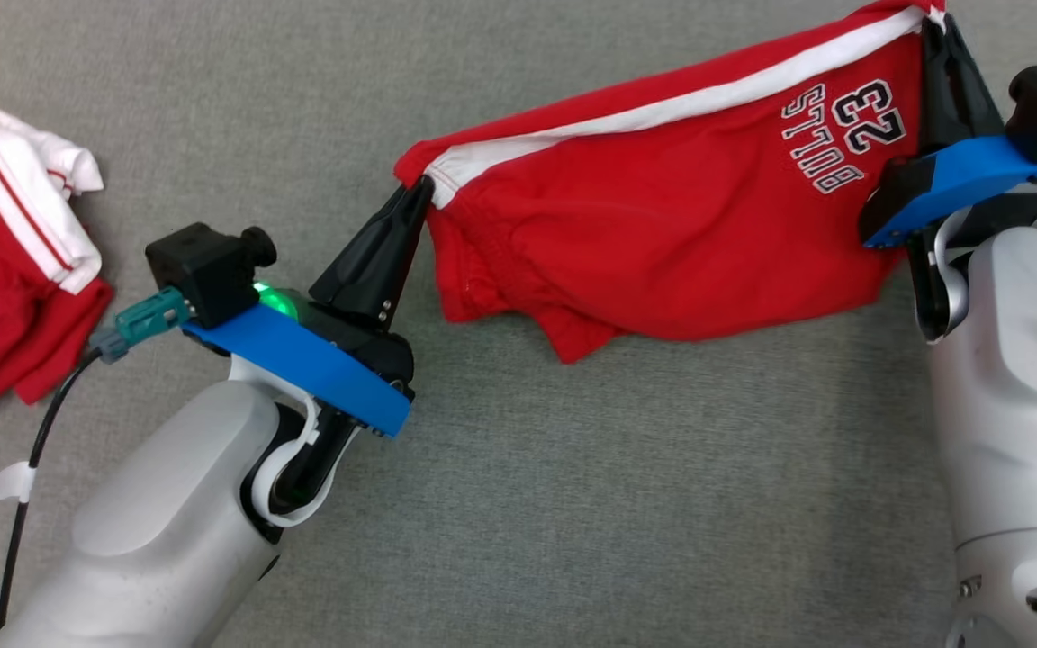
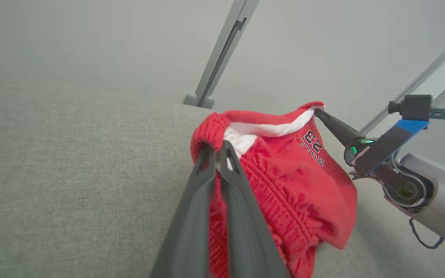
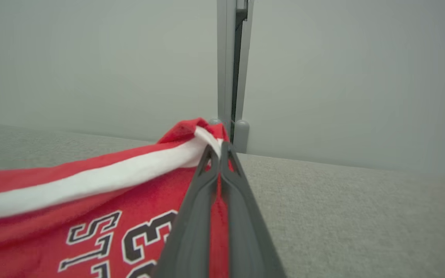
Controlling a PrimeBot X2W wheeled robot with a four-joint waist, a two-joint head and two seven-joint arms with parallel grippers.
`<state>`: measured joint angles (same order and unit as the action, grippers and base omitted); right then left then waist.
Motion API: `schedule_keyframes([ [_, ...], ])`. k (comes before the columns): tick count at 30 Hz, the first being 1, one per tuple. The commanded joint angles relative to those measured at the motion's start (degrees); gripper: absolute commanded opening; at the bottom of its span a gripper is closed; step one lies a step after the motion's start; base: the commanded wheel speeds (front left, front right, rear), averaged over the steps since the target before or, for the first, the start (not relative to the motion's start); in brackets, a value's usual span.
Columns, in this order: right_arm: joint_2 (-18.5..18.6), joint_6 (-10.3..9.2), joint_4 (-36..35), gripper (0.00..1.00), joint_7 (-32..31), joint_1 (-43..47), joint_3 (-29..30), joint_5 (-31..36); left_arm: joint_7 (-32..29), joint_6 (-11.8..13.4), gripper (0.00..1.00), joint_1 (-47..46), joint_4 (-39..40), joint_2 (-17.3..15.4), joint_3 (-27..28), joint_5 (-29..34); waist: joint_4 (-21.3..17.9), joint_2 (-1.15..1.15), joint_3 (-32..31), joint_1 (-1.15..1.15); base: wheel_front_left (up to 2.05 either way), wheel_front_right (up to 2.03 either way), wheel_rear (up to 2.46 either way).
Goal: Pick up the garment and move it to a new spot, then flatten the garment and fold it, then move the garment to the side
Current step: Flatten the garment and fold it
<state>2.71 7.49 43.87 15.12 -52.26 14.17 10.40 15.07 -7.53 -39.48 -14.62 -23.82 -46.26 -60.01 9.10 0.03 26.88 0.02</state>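
While the left gripper (image 1: 422, 191) and right gripper (image 1: 933, 25) each clamp an end, the shorts (image 1: 662, 225) hang stretched between them. A second garment (image 1: 5, 261) lies far left.

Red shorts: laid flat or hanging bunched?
Hanging: the red shorts stretch between left jaws and right jaws, both shut on the striped edge; the lower part sags crumpled.
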Motion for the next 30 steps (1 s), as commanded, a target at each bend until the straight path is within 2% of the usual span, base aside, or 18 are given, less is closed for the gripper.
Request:
schedule_keyframes([
  [1, 0.33, 0.01, 1.07, 0.00, 0.05, -1.60, 1.42, 1.14, 0.15, 0.07, 0.00, -0.92, -0.44, 0.32, -0.31, -0.21, 2.02, -0.03, 2.12, -0.02, 0.00, 0.00, 0.00],
  [2, 0.36, 0.01, 1.71, 0.47, 0.05, -2.22, 2.48, 1.71, 0.15, 0.07, 0.37, -1.13, -0.53, 0.50, -0.58, -0.36, 2.17, -0.03, 2.28, -0.02, 0.00, 0.00, 0.00],
  [3, 0.36, 0.01, 2.45, 1.00, 0.04, -2.77, 2.98, 2.14, 0.15, 0.07, 0.96, -1.25, -0.55, 0.65, -1.23, -0.45, 2.30, -0.03, 2.42, -0.02, 0.00, 0.00, 0.00],
  [4, 0.31, 0.01, 2.65, 1.00, 0.05, -3.30, 3.25, 2.23, 0.15, 0.07, 1.00, -1.19, -0.70, 0.71, -1.60, -0.51, 2.41, -0.03, 2.53, -0.02, 0.00, 0.00, 0.00],
  [15, 0.33, 0.01, 3.41, 1.00, 0.05, 2.25, 3.74, 3.04, 0.15, 0.07, 1.00, 6.29, -2.97, 1.12, 2.46, 1.42, 0.60, -0.03, 0.02, -0.02, 0.00, 0.00, 0.00],
  [21, 0.32, 0.01, 8.87, 1.00, -1.61, 4.23, 7.26, 5.82, 0.15, 0.07, 1.00, 9.24, -2.94, 1.61, 4.48, 3.24, 0.05, -0.03, -1.14, -0.02, 0.00, 0.00, 0.00],
  [25, 0.19, 0.01, 14.78, 1.00, -3.04, 3.94, 7.76, 4.65, 0.15, 0.07, 1.00, 10.82, -3.09, 1.98, 6.18, 4.59, -0.01, -0.03, -1.75, -0.02, 0.00, 0.00, 0.00],
  [26, 0.09, 0.02, 16.52, 0.78, -3.68, 3.98, 7.35, 4.29, 0.15, 0.07, 1.00, 11.18, -3.23, 2.10, 6.45, 4.93, -0.05, -0.03, -1.96, -0.02, 0.00, 0.00, 0.00],
  [27, -0.21, 0.02, 20.14, 0.00, -4.32, 3.83, 6.19, 3.34, 0.15, 0.07, 1.00, 11.81, -3.51, 2.46, 7.59, 5.88, -0.18, -0.03, -2.59, -0.02, 0.00, 0.00, 0.00],
  [30, -0.09, 0.01, 23.83, 0.00, -3.59, 3.85, 5.89, 1.56, 0.15, 0.07, 1.00, 13.36, -4.24, 3.09, 9.10, 7.13, -0.66, -0.03, -3.92, -0.02, 0.00, 0.00, 0.00],
])
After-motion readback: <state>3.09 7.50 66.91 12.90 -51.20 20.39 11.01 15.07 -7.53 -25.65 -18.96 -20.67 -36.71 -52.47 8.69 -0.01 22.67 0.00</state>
